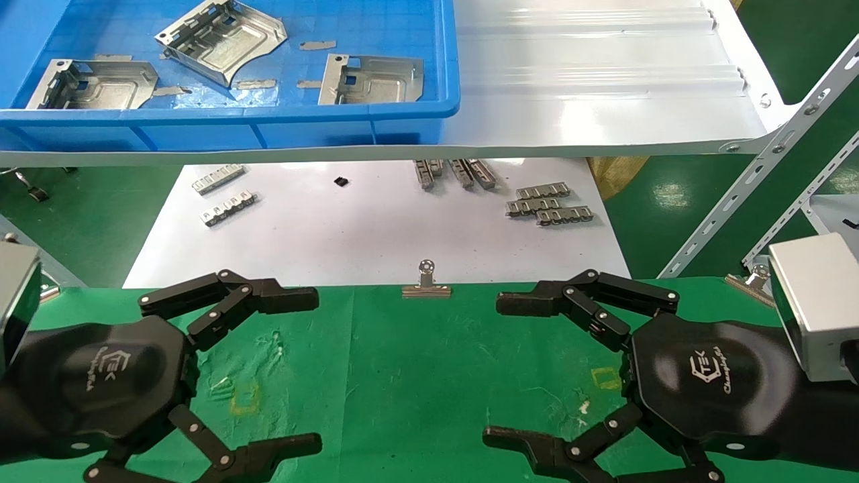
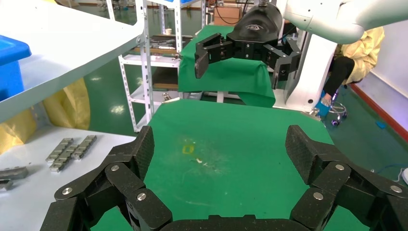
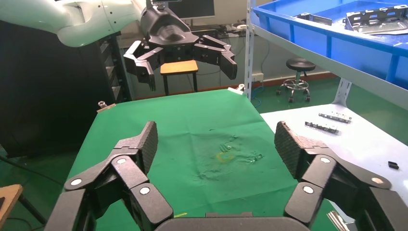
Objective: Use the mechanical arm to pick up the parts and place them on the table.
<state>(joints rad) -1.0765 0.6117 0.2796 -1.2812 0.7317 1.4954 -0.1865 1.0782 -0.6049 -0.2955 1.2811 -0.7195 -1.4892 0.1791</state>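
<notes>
Parts (image 1: 221,41) lie in the blue bin (image 1: 416,107) up on the white shelf (image 1: 604,80), three of them: one near the bin's left wall (image 1: 94,85), one tipped up in the middle, one near the right wall (image 1: 372,79). None is on the table (image 1: 416,376) yet.

They look like thin bent metal plates. They are probably stiff and light, and smooth enough to slip. The edges and tabs may be sharp but should not break. The middle part sits up on its bent side, so its raised edge looks like the easiest place to pinch. The flat ones lie low on the bin floor and could be harder to get fingers under; the edge with the tabs may give the best hold.

The left gripper (image 1: 315,365) hovers over the table's left side, fingers spread wide, holding nothing. The right gripper (image 1: 500,369) hovers over the right side, also spread wide and holding nothing.

The bin's front wall stands between the grippers and the parts, so a gripper likely has to go up and over it. Small metal scraps (image 1: 255,84) lie on the bin floor near the parts. Under the shelf, ridged strips (image 1: 549,203) lie on a white sheet (image 1: 369,235). A clip (image 1: 427,285) sits at the table's far edge.
</notes>
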